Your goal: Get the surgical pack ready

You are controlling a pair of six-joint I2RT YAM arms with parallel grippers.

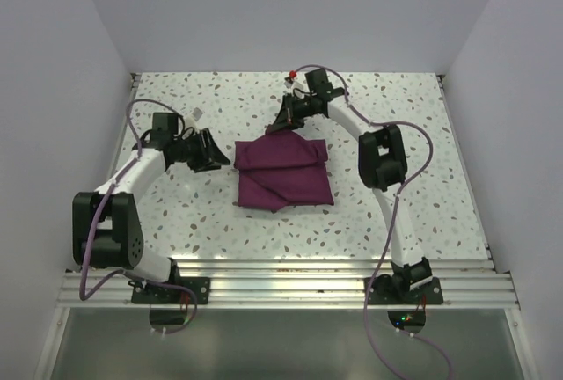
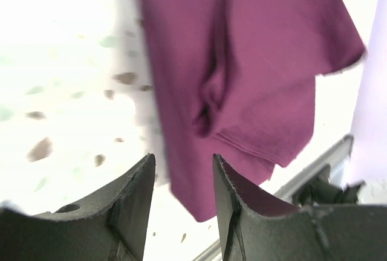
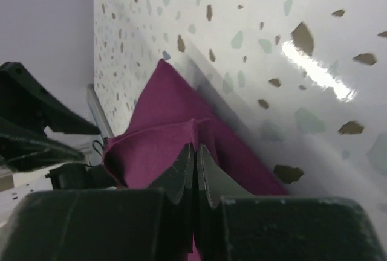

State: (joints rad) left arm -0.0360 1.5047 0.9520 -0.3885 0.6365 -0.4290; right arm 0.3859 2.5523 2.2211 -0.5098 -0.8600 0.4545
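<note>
Folded cloth lying between two grippers
The dark-purple cloth [image 1: 283, 176] is lying folded on the speckled table [image 1: 422, 160], its long axis running left to right. Just beside its left edge the left gripper [image 1: 215, 153] is hovering, fingers apart. At its far edge the right gripper [image 1: 283, 123] is pinching a raised fold, fingers pressed together.

Matt dark-purple cloth [image 1: 282, 172] on a glossy, speckled terrazzo-look table [image 1: 422, 134].
</note>
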